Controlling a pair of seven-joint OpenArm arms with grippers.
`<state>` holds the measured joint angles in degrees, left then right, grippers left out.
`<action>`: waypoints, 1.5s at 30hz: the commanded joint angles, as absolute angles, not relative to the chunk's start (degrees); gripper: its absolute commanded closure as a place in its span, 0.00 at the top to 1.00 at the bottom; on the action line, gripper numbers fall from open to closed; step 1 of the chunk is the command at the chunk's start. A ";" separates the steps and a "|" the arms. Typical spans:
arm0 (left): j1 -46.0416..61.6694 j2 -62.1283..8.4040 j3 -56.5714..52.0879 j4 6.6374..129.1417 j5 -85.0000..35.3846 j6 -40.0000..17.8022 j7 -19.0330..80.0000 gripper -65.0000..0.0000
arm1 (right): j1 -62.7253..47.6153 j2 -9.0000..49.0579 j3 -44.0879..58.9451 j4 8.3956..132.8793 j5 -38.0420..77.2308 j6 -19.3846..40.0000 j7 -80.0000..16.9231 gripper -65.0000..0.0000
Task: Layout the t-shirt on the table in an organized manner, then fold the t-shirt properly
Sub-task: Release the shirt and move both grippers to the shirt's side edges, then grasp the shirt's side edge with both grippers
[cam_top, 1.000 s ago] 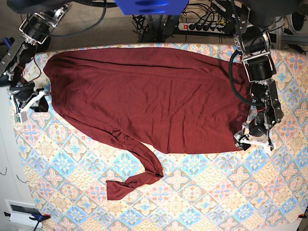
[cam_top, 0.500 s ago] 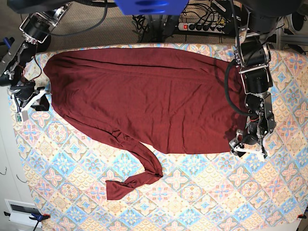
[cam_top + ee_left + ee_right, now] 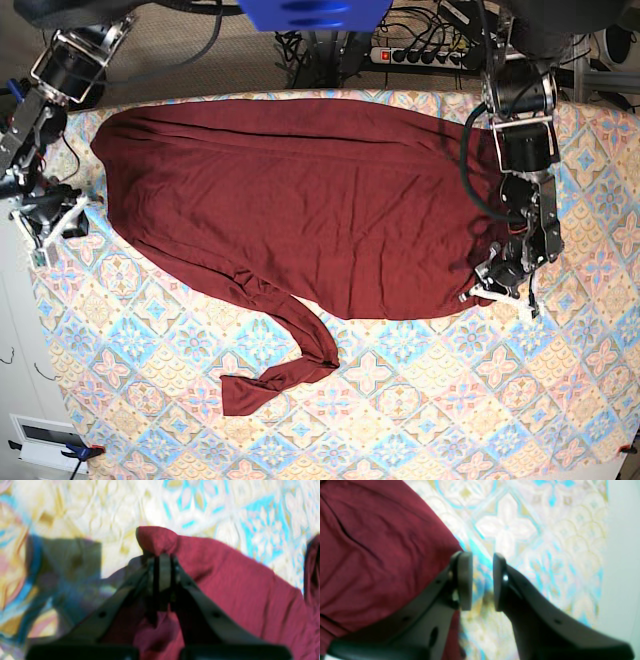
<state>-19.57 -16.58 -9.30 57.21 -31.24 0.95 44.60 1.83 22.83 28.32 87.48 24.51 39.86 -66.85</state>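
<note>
The maroon t-shirt (image 3: 310,200) lies spread across the patterned table (image 3: 420,410), with one twisted sleeve (image 3: 285,365) trailing toward the front. My left gripper (image 3: 492,288) sits at the shirt's lower right corner. In the left wrist view this gripper (image 3: 161,560) is shut on a pinched fold of the t-shirt (image 3: 237,585), and a nub of cloth pokes out past the tips. My right gripper (image 3: 45,225) hovers at the table's left edge, just off the shirt. In the right wrist view it (image 3: 482,580) is open over bare tablecloth (image 3: 517,530), the t-shirt (image 3: 370,542) beside its left finger.
A power strip (image 3: 425,55) and cables lie behind the table's far edge. A blue part (image 3: 300,12) overhangs the top centre. A white box (image 3: 45,435) sits off the front left corner. The table's left edge (image 3: 607,555) runs close to my right gripper.
My left gripper has shut on the shirt's lower right edge and shifted slightly left onto the fabric. The right gripper has drifted left, away from the shirt, still open.
</note>
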 commanded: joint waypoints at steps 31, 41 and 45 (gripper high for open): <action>-9.01 -20.53 -15.60 74.07 -46.81 0.57 43.65 0.00 | 16.75 25.10 -3.21 66.59 9.01 40.00 -44.97 0.41; -9.01 -20.53 -15.60 74.07 -46.81 0.57 43.65 0.00 | 16.66 25.10 -3.65 66.42 9.01 40.00 -44.62 0.41; -9.01 -20.53 -15.60 74.07 -46.81 0.57 43.65 0.00 | 16.66 25.01 -3.65 64.92 9.01 40.00 -44.53 0.41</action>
